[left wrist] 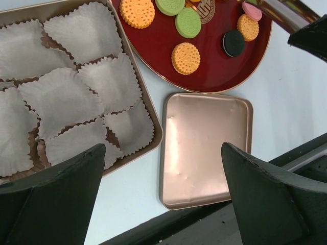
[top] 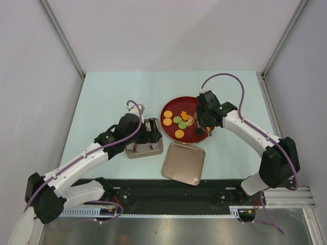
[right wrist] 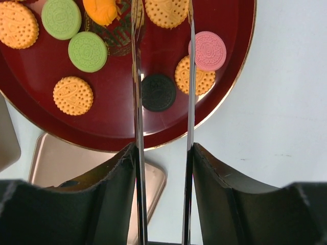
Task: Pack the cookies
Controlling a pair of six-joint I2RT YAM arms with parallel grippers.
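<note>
The cookies lie on a dark-red plate: several orange ones, two green, one pink, one black. My right gripper is shut on metal tongs, whose two blades reach over the plate. The black cookie shows between the blades. The pink one and an orange one lie just right of them. My left gripper is open and empty above the tan tin, which is lined with white paper cups.
The tan square lid lies flat on the table just in front of the plate and right of the tin. A round gold decoration sits mid-plate. Grey walls enclose the table.
</note>
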